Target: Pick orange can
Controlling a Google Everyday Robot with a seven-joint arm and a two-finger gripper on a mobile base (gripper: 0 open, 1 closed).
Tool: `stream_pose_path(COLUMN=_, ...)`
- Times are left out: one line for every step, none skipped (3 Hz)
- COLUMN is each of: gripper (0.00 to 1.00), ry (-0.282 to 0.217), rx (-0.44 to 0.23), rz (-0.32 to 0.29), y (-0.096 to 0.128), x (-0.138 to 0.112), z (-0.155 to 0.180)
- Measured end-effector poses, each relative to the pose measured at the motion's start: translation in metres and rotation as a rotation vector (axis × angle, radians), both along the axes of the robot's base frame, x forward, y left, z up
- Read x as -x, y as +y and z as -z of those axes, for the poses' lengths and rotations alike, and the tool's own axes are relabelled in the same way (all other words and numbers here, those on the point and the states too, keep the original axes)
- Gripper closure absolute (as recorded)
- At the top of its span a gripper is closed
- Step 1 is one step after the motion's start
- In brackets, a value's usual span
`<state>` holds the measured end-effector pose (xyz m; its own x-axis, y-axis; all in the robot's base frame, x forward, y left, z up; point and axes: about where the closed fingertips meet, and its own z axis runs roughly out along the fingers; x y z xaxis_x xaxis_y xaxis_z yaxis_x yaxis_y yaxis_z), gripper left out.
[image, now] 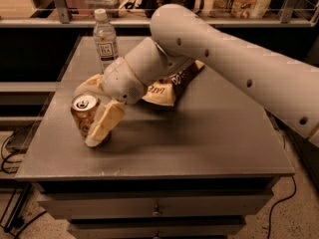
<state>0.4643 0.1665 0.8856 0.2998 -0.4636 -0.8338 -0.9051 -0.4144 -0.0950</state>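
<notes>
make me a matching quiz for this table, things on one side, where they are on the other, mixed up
1 can
2 bottle
3 snack bag
4 gripper

a back left of the table
b right at the can
c front left of the table, upright
d mid table, partly under the arm

Pairs: 1c, 2a, 3d, 4b

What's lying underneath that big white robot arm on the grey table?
A crumpled brown-and-cream snack bag, half covered by the arm; its label is mostly hidden. The gripper is at the small orange can.
</notes>
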Motion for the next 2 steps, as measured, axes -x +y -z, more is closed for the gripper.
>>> stream_pose_path(gripper=0.47, ry=0.001, rx=-0.026, rz=-0.014, y=0.0078, x=0.0016, z=-0.0045)
stream_pose_path(gripper=0.71, ry=-0.005, rx=-0.042, rz=-0.008, y=0.0067, x=0.0007, z=-0.013)
